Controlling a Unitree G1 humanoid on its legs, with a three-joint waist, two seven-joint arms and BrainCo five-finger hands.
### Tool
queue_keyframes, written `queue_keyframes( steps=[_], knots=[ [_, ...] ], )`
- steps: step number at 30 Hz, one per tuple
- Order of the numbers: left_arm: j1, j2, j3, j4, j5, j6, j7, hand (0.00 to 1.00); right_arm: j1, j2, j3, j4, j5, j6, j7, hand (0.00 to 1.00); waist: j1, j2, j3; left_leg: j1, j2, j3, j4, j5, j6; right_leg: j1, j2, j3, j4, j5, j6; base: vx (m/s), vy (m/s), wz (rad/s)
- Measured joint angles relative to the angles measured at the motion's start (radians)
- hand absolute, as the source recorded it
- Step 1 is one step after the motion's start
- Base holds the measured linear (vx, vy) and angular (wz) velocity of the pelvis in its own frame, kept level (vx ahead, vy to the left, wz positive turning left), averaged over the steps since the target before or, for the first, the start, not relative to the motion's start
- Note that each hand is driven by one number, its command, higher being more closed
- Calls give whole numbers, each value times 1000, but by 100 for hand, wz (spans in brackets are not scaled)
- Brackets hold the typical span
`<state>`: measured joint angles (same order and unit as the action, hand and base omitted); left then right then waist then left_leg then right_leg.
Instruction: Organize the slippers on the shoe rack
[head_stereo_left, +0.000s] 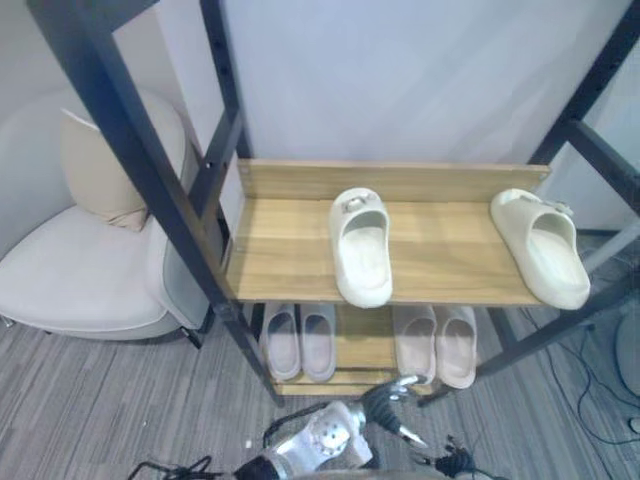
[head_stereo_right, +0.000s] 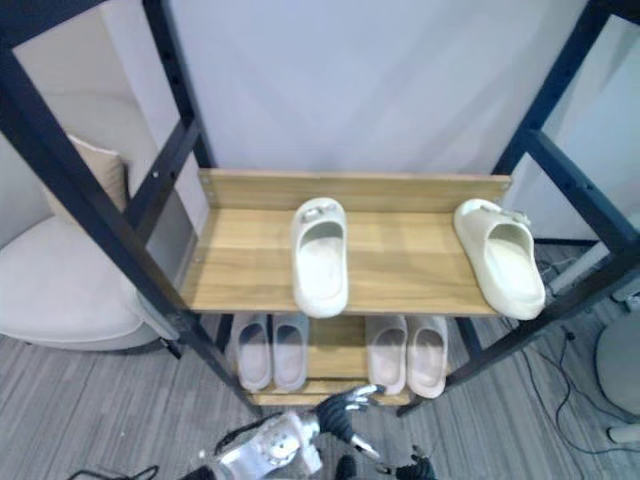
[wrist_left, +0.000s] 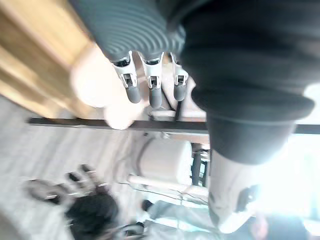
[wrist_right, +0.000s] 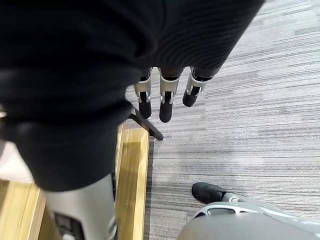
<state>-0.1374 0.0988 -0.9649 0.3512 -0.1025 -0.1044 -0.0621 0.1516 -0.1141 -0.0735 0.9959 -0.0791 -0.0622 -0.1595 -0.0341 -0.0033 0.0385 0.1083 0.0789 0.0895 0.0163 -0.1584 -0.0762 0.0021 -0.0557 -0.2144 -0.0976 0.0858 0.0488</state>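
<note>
The shoe rack (head_stereo_left: 440, 250) rises beyond the left hand (head_stereo_left: 388, 397). On its upper shelf, well above the hand, a cream slipper (head_stereo_left: 360, 245) and a second cream slipper (head_stereo_left: 545, 245) lie apart. A grey pair (head_stereo_left: 299, 342) and a pink pair (head_stereo_left: 437, 345) sit on the lower shelf, just past the hand's loose, empty fingers. The right hand (wrist_right: 165, 95) hangs straight-fingered over carpet (wrist_right: 250, 125).

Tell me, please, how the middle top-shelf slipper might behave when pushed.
The middle slipper looks thick and moulded, so probably light yet stiff. Its heel overhangs the shelf edge, so a nudge might tip it off.

cream slippers (head_stereo_left: 361, 250) (striped grey carpet (head_stereo_left: 80, 400))
</note>
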Motion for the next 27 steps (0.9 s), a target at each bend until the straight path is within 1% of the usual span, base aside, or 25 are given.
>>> queue_keyframes(
  steps=[1, 4, 6, 8, 9, 10, 11, 12, 13, 14, 16, 17, 19, 21, 22, 23, 24, 25, 27],
  knots=[
    [-4, 0, 0, -9, -5, 0, 2, 0, 0, 0, 0, 0, 0, 0, 0, 0, -1, 0, 0, 0, 0, 3, 3, -2, 1, 0, 0, 3, 0, 1, 0, 0, 24, -19],
    [-45, 4, 8, -125, -48, -4, 39, 0, -2, -1, 3, 0, 0, 1, -6, 0, -13, 4, -3, 3, -2, 12, 5, -7, 3, -1, -1, 11, 0, 3, 1, 4, 13, -8],
    [-64, 4, 21, -170, -60, -11, 44, 0, -3, -3, 8, 0, 0, 1, -7, 0, -15, 5, -3, 3, -2, 13, 5, -7, 4, -1, -1, 11, 0, 3, 1, 0, 0, 0],
    [-116, 4, 72, -257, -78, -19, 78, 0, -3, -4, 10, 0, 0, 2, -7, 0, -15, 8, -5, 2, -2, 13, 5, -8, 4, -2, -1, 11, 0, 3, 1, 0, 0, 0],
    [-122, 4, 80, -267, -79, -19, 81, 0, -3, -5, 11, 0, 0, 2, -7, 0, -15, 8, -6, 1, -1, 13, 5, -8, 4, -3, -2, 11, 0, 3, 1, 32, 8, -1],
    [-162, 3, 124, -333, -80, -19, 109, 0, -1, -9, 18, 0, 0, 3, -7, 0, -14, 11, -13, -3, -3, 13, 8, -7, 5, -12, -4, 12, 0, 4, 2, 37, 11, -1],
    [-187, 3, 149, -364, -83, -20, 121, 0, -2, -10, 20, 0, 0, 5, -7, 0, -14, 12, -14, -6, -5, 13, 10, -7, 5, -14, -6, 12, 0, 4, 3, 34, 11, -1],
    [-196, 3, 155, -371, -83, -21, 126, 0, -2, -10, 21, 0, 0, 5, -7, 0, -14, 12, -14, -7, -5, 13, 11, -7, 5, -15, -6, 12, 1, 5, 3, 0, 0, 0],
    [-249, 0, 205, -408, -81, -26, 155, 0, -2, -11, 30, 0, 0, 9, -7, 0, -13, 10, -16, -19, -11, 8, 30, -7, 5, -18, -13, 14, 4, 8, 3, -8, 14, -3],
    [-272, -5, 231, -423, -78, -28, 169, 0, -4, -14, 38, 0, 0, 12, -6, 0, -13, 10, -16, -24, -15, 7, 36, -7, 5, -22, -16, 16, 5, 10, 4, -21, 20, -5],
    [-296, -10, 257, -446, -77, -33, 187, 0, -5, -15, 38, 0, 0, 15, -4, 0, -11, 12, -21, -34, -19, 6, 40, -7, 6, -31, -20, 20, 6, 15, 6, -23, 11, -6],
    [-323, -18, 291, -478, -76, -40, 198, 0, -5, -16, 38, 0, 0, 17, -3, 0, -9, 13, -23, -41, -24, 6, 40, -2, 13, -41, -26, 25, 7, 23, 8, -30, 10, -5],
    [-336, -23, 312, -486, -75, -42, 207, 0, -5, -16, 38, 0, 0, 21, -3, 0, -9, 13, -24, -39, -28, 5, 40, -1, 15, -39, -31, 26, 7, 25, 9, -58, 11, -1],
    [-366, -40, 364, -486, -63, -43, 232, 0, -5, -17, 38, 0, 0, 24, 3, 0, -9, 14, -25, -45, -38, -7, 41, 4, 23, -42, -43, 25, 4, 32, 11, -104, 12, 7],
    [-369, -40, 370, -486, -60, -43, 236, 0, -4, -17, 38, 0, 0, 24, 4, 0, -9, 13, -25, -47, -39, -8, 41, 5, 24, -42, -44, 24, 3, 33, 12, -113, 7, 11],
    [-381, -38, 399, -483, -52, -43, 239, 0, -3, -17, 38, 0, 0, 24, 4, 0, -9, 12, -26, -56, -45, -15, 42, 8, 30, -49, -51, 21, 0, 36, 14, -103, 8, 7],
    [-397, -35, 423, -473, -31, -42, 256, 0, -1, -17, 38, 0, 0, 25, 8, 0, -6, 10, -27, -64, -49, -16, 46, 9, 32, -54, -55, 21, 0, 41, 15, -82, 7, 6],
    [-400, -34, 428, -471, -27, -41, 258, 0, -1, -17, 38, 0, 0, 25, 8, 0, -5, 10, -27, -68, -50, -16, 47, 9, 32, -55, -56, 21, 0, 42, 15, -101, 4, 2],
    [-426, -32, 483, -431, 10, -38, 280, 0, 0, -18, 38, -1, 0, 27, 13, 0, -5, 10, -27, -79, -54, -18, 57, 8, 33, -58, -64, 20, 0, 48, 15, -105, 10, 2]
  ],
)
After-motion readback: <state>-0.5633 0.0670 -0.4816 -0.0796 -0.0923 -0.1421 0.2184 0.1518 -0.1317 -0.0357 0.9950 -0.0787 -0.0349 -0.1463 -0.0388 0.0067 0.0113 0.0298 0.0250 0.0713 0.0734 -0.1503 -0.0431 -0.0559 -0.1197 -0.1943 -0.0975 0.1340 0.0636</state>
